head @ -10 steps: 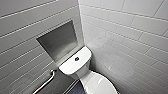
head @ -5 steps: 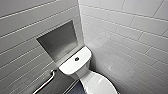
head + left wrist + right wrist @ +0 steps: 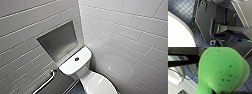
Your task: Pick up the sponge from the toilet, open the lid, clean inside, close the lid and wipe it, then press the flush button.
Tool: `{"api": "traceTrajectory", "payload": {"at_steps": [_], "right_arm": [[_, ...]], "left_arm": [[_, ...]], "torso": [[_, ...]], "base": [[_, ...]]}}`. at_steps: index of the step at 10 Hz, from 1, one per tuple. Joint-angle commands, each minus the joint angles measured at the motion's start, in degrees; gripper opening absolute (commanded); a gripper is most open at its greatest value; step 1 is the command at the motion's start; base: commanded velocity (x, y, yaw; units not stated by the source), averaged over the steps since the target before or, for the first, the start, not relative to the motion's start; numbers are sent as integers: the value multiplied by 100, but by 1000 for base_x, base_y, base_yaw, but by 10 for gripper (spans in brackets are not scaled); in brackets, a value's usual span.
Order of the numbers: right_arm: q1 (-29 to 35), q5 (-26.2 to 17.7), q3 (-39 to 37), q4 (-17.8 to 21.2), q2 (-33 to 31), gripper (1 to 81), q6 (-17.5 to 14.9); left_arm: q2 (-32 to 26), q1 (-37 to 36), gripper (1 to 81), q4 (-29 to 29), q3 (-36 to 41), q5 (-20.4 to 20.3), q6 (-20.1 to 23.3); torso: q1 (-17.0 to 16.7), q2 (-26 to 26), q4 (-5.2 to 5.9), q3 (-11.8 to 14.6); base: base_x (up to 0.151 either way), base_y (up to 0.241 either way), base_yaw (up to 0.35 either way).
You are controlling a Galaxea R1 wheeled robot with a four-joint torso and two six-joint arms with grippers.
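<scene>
The white toilet (image 3: 75, 65) stands in the corner of the tiled walls, its tank top facing me. The round dark flush button (image 3: 76, 59) sits in the middle of the tank top. Below it the white oval lid (image 3: 100, 83) lies down over the bowl. The bright green sponge (image 3: 221, 69) looms large in the right wrist view, with my right gripper (image 3: 218, 92) shut on its base. A curved white part of the toilet (image 3: 178, 33) shows beside the dark floor in the left wrist view. My left gripper is shut with nothing in it.
A recessed metal niche (image 3: 58, 41) is set in the wall behind the tank. A chrome grab rail (image 3: 47, 81) runs along the wall beside the toilet. Dark diamond-patterned floor (image 3: 179, 7) lies around the bowl. White tiled wall (image 3: 130, 37) closes in on the other side.
</scene>
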Motion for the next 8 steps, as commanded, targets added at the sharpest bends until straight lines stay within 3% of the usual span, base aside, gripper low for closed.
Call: {"api": "traceTrajectory", "payload": {"at_steps": [1, 8], "right_arm": [[-52, -244, 23, -98, 62, 10, -13], [-157, -332, 58, -124, 105, 10, -21]], "left_arm": [[717, 550, 10, 353, -922, -76, 34], [2745, 964, 10, 274, -4197, -445, 25]], "torso": [[0, 0, 0, 0], [-2, 0, 0, 2]], "base": [[0, 0, 0], [0, 0, 0]]}}
